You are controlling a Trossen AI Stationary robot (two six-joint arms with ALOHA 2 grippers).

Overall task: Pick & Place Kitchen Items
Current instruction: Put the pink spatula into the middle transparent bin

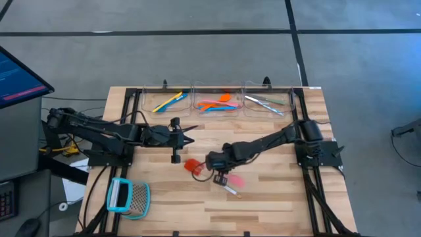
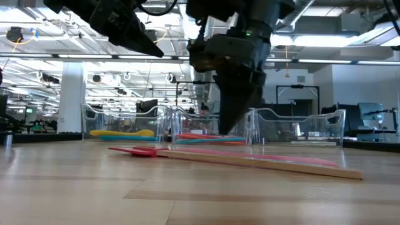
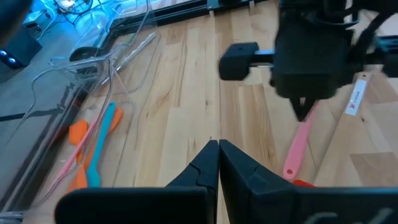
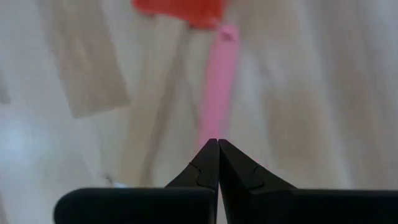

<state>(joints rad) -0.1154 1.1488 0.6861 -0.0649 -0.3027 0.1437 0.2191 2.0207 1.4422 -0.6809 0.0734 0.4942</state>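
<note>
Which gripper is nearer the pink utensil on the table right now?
The right. The right gripper hangs shut directly over the pink utensil, beside the red-headed spatula. The left gripper is shut too, farther off, toward the clear trays.

Pink utensil (image 4: 219,81) blurred in right wrist view, near end covered by right hand (image 4: 218,144). Red-headed spatula (image 4: 180,9) cut off by picture edge there. In high view, part of pink utensil hidden under right hand. Silvery pieces (image 1: 265,103) in tray too small to be identified.
</note>
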